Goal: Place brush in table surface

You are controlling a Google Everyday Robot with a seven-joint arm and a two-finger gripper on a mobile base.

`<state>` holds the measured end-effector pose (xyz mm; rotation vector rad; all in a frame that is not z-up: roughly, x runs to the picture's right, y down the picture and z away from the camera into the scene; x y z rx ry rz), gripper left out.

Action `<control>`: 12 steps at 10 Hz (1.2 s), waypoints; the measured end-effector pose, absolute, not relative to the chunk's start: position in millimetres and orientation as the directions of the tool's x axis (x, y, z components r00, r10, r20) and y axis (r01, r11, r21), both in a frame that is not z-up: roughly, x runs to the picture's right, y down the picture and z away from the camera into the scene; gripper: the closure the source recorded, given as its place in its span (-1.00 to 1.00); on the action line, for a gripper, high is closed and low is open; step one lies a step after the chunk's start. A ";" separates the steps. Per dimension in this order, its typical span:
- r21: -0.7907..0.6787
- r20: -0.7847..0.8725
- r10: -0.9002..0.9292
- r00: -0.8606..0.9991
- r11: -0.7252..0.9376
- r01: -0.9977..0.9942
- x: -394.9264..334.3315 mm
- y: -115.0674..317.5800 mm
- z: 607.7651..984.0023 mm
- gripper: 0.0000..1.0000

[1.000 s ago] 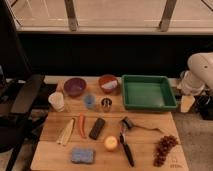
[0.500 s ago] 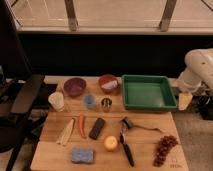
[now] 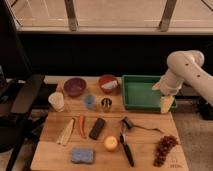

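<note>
Pale blocky gripper [image 3: 166, 103] at right rim of green rectangular tray [image 3: 142, 92]; grip state: open. Slim black-handled brush [image 3: 128, 151] flat on planked wooden table surface [image 3: 50, 152], beside round orange fruit [image 3: 111, 143].

I see one purple bowl [image 3: 75, 86], one red bowl [image 3: 108, 83], one green rectangular tray [image 3: 140, 93]. One claw [image 3: 166, 103], at the tray's right rim.
</note>
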<state>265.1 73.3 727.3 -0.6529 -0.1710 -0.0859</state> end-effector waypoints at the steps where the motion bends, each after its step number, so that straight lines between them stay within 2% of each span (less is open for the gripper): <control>1: -0.571 0.241 -0.077 0.967 0.794 0.206 242.1 84.7 719.7 -0.60; 4: -0.496 0.438 -0.205 0.875 0.757 0.425 181.6 135.7 685.6 -0.60; 6: -0.464 0.517 -0.226 0.826 0.736 0.492 163.2 154.2 670.6 -0.60; 10: -0.482 0.512 -0.244 0.824 0.712 0.510 170.7 154.2 672.5 -0.60; 12: -0.505 0.534 -0.280 0.798 0.651 0.566 171.5 166.4 689.5 -0.60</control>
